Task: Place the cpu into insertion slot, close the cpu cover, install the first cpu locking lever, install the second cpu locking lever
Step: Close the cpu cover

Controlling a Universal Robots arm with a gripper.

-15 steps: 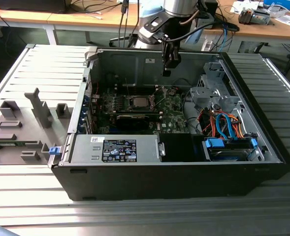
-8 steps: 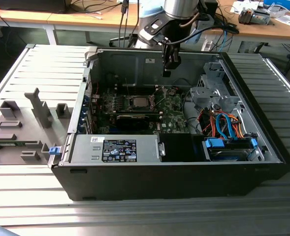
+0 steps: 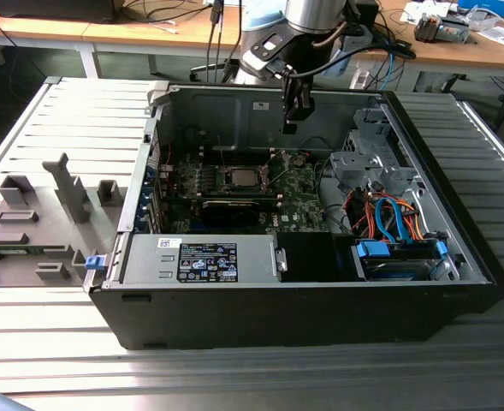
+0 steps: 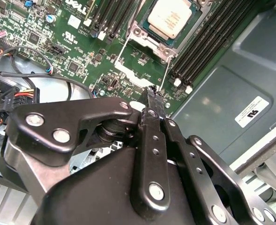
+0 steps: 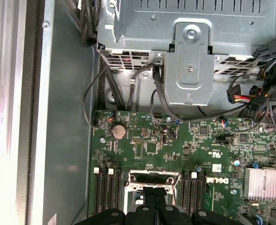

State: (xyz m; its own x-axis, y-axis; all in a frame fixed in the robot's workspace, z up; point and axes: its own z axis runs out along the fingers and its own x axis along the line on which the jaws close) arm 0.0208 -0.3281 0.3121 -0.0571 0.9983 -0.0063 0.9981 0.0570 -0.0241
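The cpu (image 4: 170, 18) shows its silver-grey top, lying flat in the insertion slot (image 3: 239, 178) on the green board. The cpu cover (image 4: 145, 41), a silver frame, lies around it. Two thin wire levers (image 4: 123, 52) stick out from the socket's corners, standing free of the board. My gripper (image 4: 152, 93) is shut with nothing between its fingers, its tip well above both levers. In the exterior view the gripper (image 3: 292, 127) hangs above the board near the case's back wall. In the first wrist view the gripper (image 5: 155, 211) sits high over the socket frame (image 5: 154, 178).
Long memory slots (image 4: 208, 42) flank the socket on both sides. A black graphics card (image 3: 226, 210) lies in front of it. A metal drive cage (image 5: 194, 56) with cable bundles (image 3: 388, 218) stands at the exterior view's right. Grey fixtures (image 3: 38, 223) sit outside the case.
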